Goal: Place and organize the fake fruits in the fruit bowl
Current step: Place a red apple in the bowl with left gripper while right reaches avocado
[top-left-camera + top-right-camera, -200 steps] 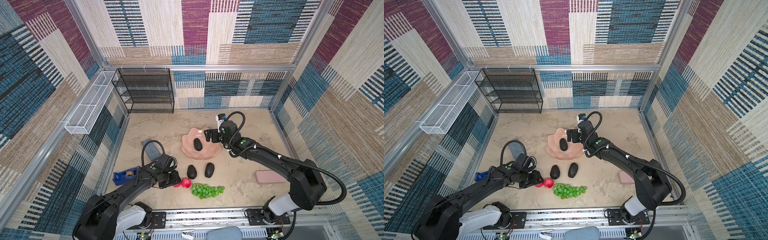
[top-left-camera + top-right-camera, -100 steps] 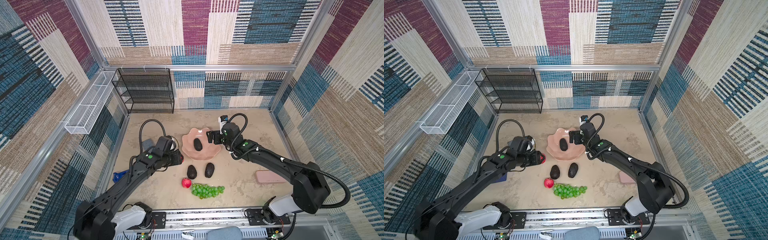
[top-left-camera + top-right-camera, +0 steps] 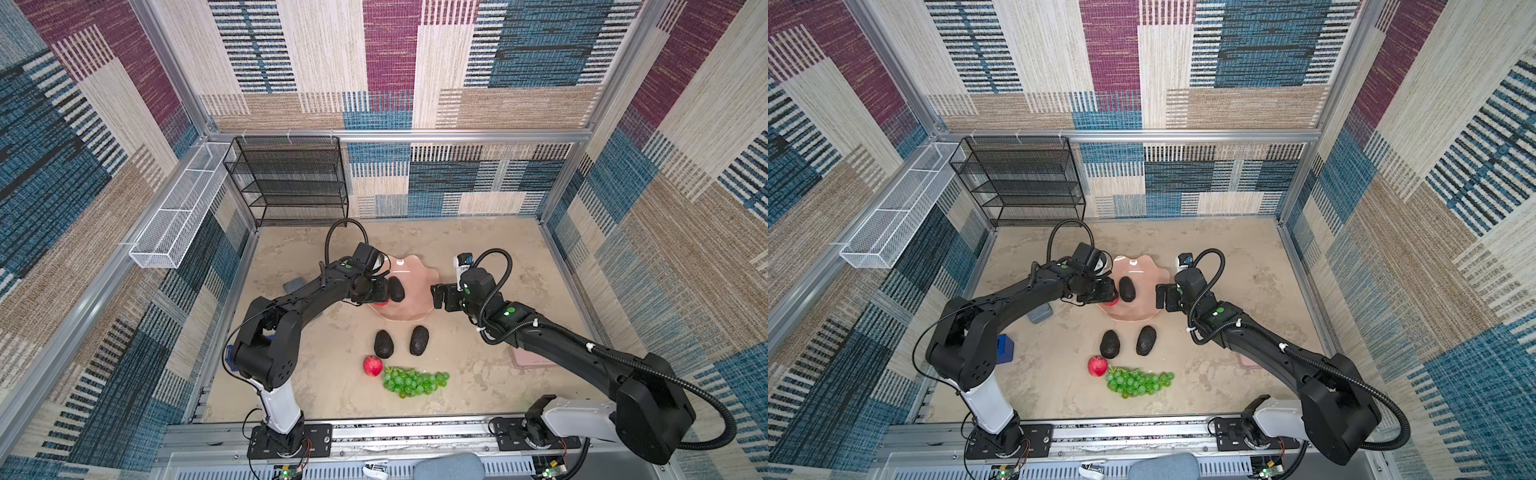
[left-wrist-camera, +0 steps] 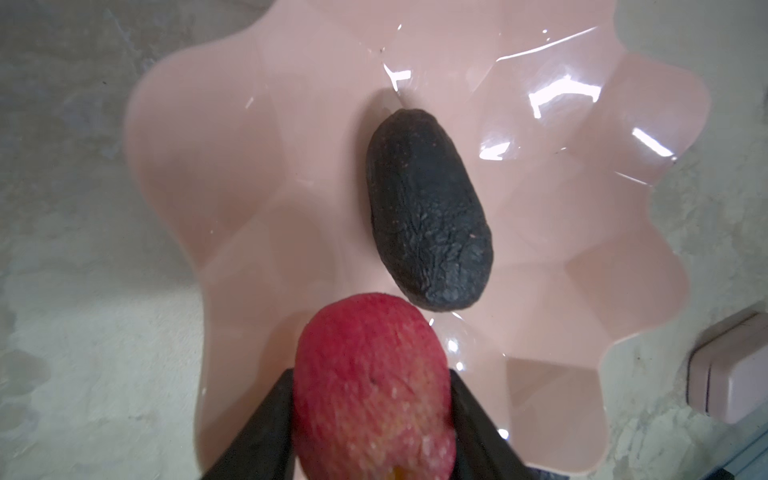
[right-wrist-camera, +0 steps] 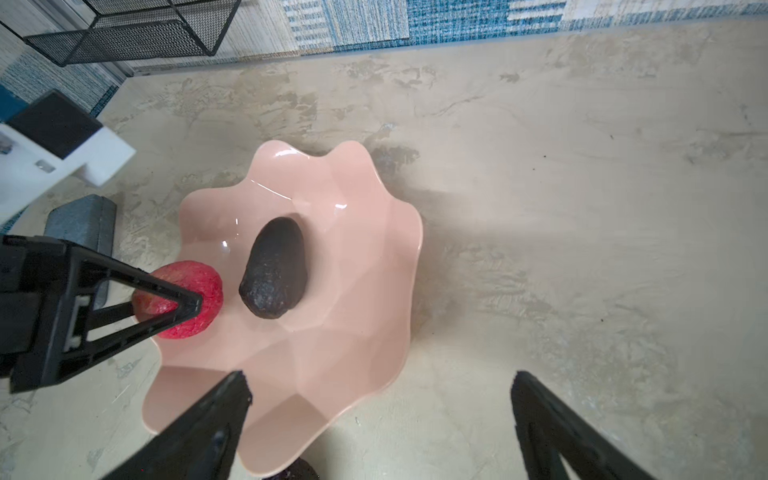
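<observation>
The pale-pink scalloped fruit bowl (image 3: 411, 309) (image 4: 249, 166) (image 5: 353, 311) holds one dark avocado (image 3: 396, 289) (image 4: 428, 216) (image 5: 274, 270). My left gripper (image 3: 381, 299) (image 4: 371, 374) is shut on a red fruit (image 4: 372, 395) (image 5: 195, 291), held over the bowl's left rim beside that avocado. My right gripper (image 3: 440, 296) (image 5: 379, 377) is open and holds nothing, just off the bowl's right rim. In front of the bowl lie two avocados (image 3: 383, 344) (image 3: 419, 340), another red fruit (image 3: 372, 366) and the green grapes (image 3: 415, 381).
A flat pink case (image 3: 532, 357) (image 4: 727, 374) lies under the right arm. A blue tape dispenser (image 3: 1005, 349) and a grey block (image 3: 1040, 312) sit on the left. A black wire shelf (image 3: 291, 183) and a white wire basket (image 3: 178, 216) stand at the back left.
My left gripper has lifted one red fruit from the table's front and carried it back to the bowl's left rim. My right gripper has drawn back from the bowl to its right side.
</observation>
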`<state>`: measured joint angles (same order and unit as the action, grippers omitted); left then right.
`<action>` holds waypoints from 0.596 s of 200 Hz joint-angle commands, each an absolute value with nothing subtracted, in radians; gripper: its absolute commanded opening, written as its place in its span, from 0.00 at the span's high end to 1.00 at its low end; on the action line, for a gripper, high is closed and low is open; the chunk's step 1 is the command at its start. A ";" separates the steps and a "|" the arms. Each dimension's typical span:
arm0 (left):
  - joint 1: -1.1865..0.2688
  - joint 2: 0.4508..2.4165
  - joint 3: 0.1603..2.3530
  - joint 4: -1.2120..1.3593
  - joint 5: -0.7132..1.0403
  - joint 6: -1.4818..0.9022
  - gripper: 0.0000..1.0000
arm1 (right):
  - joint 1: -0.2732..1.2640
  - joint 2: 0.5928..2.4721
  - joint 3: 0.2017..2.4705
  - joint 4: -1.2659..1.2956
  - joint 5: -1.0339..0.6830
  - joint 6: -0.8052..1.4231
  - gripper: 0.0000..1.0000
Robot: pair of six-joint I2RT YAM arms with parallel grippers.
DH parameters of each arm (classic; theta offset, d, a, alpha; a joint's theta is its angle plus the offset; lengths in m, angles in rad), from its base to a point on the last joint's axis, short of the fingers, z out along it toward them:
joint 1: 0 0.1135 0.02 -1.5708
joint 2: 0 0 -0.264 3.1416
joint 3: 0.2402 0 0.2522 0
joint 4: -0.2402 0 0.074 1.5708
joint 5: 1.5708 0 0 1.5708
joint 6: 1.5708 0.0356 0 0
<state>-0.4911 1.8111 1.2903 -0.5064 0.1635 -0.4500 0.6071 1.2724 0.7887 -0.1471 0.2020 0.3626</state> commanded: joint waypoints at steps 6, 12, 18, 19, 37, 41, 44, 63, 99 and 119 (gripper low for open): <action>-0.491 1.847 1.320 -0.496 0.167 -0.460 0.44 | 0.607 1.252 0.762 -0.167 0.182 0.372 0.00; -0.492 1.850 1.324 -0.494 0.169 -0.465 0.43 | 0.608 1.244 0.752 -0.167 0.167 0.379 0.00; -0.492 1.853 1.327 -0.492 0.169 -0.468 0.41 | 0.609 1.238 0.741 -0.164 0.151 0.387 0.00; -0.492 1.853 1.328 -0.492 0.169 -0.469 0.41 | 0.609 1.236 0.739 -0.164 0.148 0.388 0.00; -0.492 1.857 1.337 -0.486 0.175 -0.474 0.36 | 0.612 1.212 0.700 -0.153 0.089 0.416 0.02; -0.492 1.857 1.339 -0.486 0.175 -0.475 0.36 | 0.615 1.208 0.695 -0.152 0.082 0.423 0.02; -0.492 1.856 1.340 -0.486 0.175 -0.475 0.36 | 0.618 1.205 0.690 -0.151 0.077 0.426 0.03; -0.492 1.839 1.340 -0.488 0.158 -0.468 0.36 | 0.657 1.202 0.670 -0.162 0.071 0.453 0.04; -0.484 1.681 1.232 -0.364 0.062 -0.474 0.34 | 0.782 1.235 0.649 -0.173 0.068 0.531 0.06; -0.484 1.545 1.148 -0.273 0.013 -0.475 0.34 | 0.843 1.277 0.642 -0.156 0.060 0.578 0.08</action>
